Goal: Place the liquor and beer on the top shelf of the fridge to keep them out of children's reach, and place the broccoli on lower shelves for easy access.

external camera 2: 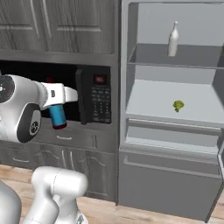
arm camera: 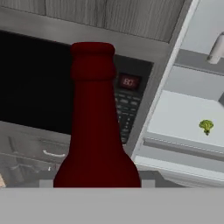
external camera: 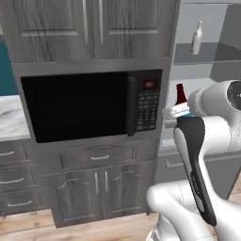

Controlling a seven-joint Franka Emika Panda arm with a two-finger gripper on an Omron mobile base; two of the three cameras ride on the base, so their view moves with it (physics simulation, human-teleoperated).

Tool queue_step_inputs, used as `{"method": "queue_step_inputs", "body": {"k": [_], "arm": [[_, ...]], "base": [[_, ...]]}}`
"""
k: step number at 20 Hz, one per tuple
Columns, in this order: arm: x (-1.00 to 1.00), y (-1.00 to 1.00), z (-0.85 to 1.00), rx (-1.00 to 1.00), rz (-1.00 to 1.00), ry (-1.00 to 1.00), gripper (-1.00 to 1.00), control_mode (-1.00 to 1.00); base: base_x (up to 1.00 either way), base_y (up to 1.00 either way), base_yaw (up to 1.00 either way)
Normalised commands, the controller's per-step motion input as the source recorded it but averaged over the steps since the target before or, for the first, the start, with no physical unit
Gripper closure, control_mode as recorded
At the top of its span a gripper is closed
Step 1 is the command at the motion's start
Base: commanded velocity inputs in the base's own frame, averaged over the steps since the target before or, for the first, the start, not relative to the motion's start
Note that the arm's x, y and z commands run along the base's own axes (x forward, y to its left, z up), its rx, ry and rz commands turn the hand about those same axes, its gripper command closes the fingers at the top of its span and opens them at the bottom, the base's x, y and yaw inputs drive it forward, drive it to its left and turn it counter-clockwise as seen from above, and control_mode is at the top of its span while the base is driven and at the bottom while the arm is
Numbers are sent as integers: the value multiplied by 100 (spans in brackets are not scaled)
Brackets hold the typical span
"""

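- Microwave: we log a black unit built into grey wood-grain cabinets, its keypad on the right and a small red display above the keys.
- Pincer: we find it in front of the microwave, clenched on the beer and holding it in the air.
- Beer: we note a dark red-brown bottle with a narrow neck, upright, its blue label band visible in the right base view below the white hand; in the hand view its neck rises in front of the microwave keypad.
- Fridge: it stands open just right of the microwave, with a pale interior.
- Top shelf: we list a darker grey board; the liquor, a slim pale bottle, stands upright on it toward the back.
- Lower shelves: whitish boards; the broccoli, a small yellow-green floret, lies on the upper one, right of centre, well apart from the beer.
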Motion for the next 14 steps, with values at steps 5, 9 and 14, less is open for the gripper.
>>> {"method": "queue_step_inputs", "body": {"k": [5, 9, 14], "arm": [[0, 0, 0, 0, 0, 0, 100, 100], [0, 0, 0, 0, 0, 0, 100, 100], [0, 0, 0, 0, 0, 0, 100, 100]], "base": [[0, -100, -1], [0, -96, 0], [0, -74, 0]]}}
